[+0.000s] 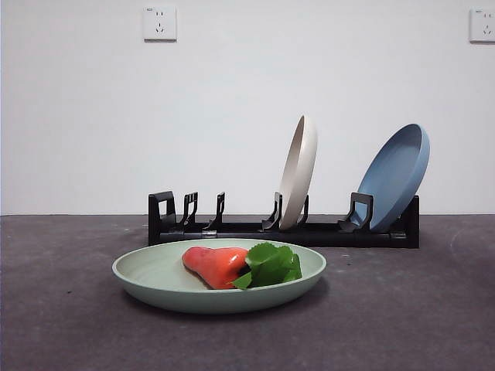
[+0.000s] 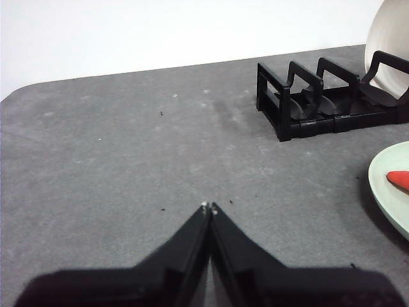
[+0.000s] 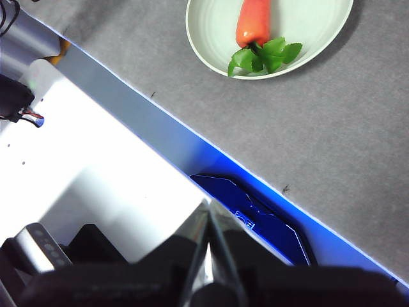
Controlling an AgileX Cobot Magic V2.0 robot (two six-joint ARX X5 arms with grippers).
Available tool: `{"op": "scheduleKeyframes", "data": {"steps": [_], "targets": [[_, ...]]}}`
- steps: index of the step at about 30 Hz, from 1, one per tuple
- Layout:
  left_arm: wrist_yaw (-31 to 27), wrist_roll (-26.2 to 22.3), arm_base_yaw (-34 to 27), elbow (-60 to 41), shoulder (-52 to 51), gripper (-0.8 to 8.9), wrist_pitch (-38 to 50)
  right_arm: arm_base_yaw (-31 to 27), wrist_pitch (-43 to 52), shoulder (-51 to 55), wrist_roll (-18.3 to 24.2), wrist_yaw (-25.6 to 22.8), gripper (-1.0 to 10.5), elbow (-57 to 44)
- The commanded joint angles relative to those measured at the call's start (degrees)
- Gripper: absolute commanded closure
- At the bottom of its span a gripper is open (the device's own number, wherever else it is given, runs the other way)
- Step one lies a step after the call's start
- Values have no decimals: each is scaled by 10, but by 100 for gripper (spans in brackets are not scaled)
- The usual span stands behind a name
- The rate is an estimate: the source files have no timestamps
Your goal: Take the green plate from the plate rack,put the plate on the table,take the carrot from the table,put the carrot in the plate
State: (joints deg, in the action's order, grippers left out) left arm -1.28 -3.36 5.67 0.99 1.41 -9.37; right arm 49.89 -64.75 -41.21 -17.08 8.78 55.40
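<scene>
Cream plate upright at centre, blue plate leaning at three o'clock; wall sockets at eleven and one.

A plain white wall is seen behind the dark grey counter. Two white wall sockets are mounted high: one at left, one cut by the right edge. Even, diffuse light is cast.
</scene>
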Motion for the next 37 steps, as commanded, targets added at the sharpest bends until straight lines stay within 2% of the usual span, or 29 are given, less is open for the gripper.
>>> {"op": "scheduleKeyframes", "data": {"steps": [1,3,6,10,13,16,19,23,29,34,37], "targets": [[1,4,-2,-8,-2,815,2,-16,2,10,41,-10,945,1],[1,4,-2,-8,-2,815,2,-45,19,21,65,-29,945,1],[1,4,-2,-8,-2,815,2,-118,86,38,89,-22,945,-1],[1,4,-2,-8,-2,815,2,-246,157,63,120,15,945,-2],[1,4,-2,-8,-2,815,2,-337,185,78,183,52,945,-2],[1,4,-2,-8,-2,815,2,-405,208,99,248,97,945,-10],[1,4,-2,-8,-2,815,2,-450,261,132,279,123,945,-43],[1,4,-2,-8,-2,816,2,-472,358,190,266,122,945,-127],[1,4,-2,-8,-2,815,2,-472,461,268,208,112,945,-270],[1,4,-2,-8,-2,815,2,-460,495,322,140,29,945,-366],[1,4,-2,-8,-2,815,2,-444,510,353,128,5,945,-412]]}}
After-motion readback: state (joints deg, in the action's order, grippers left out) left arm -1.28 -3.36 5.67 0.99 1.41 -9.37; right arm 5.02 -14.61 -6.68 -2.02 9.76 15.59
